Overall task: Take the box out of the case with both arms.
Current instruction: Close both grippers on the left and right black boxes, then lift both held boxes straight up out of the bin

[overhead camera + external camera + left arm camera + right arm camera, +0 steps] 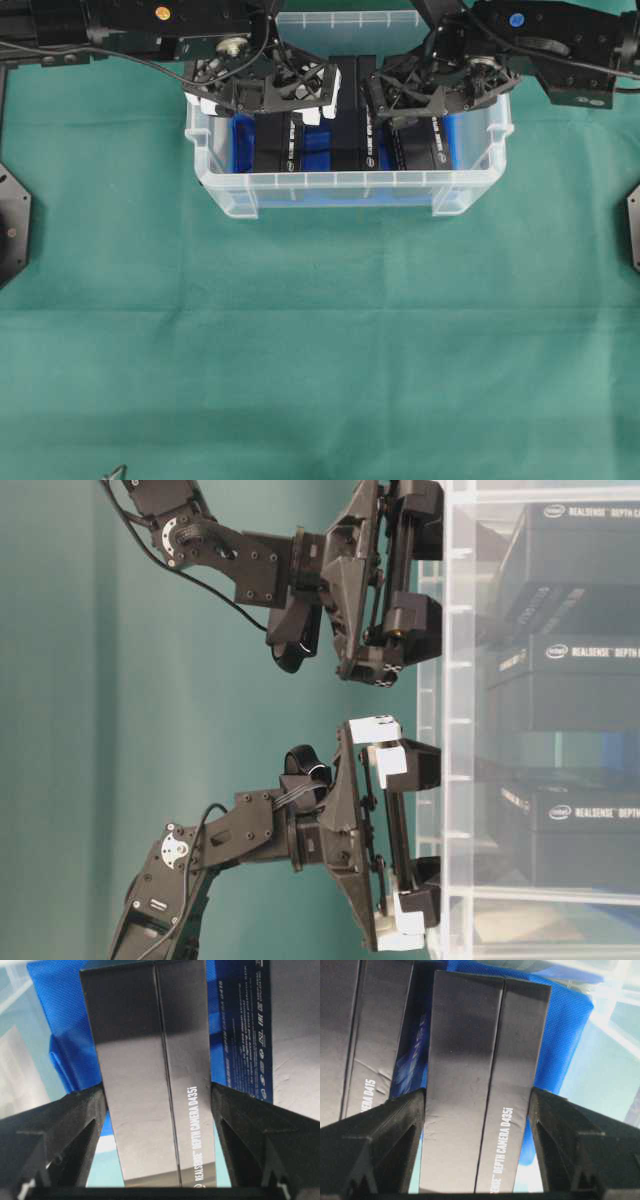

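Inside case [350,185]: three black boxes upright, narrow gaps between.
Left pincer [157,1110]: clamps the left box [150,1075].
Right pincer [476,1110]: clamps the right box [475,1085].
Counter [320,340]: wide green room beyond the rim.

A green cloth covers the table [320,340]. The clear case [350,184] rests directly on it at twelve o'clock in the overhead view. A small dark object [117,471], too small to identify, lies near seven o'clock.
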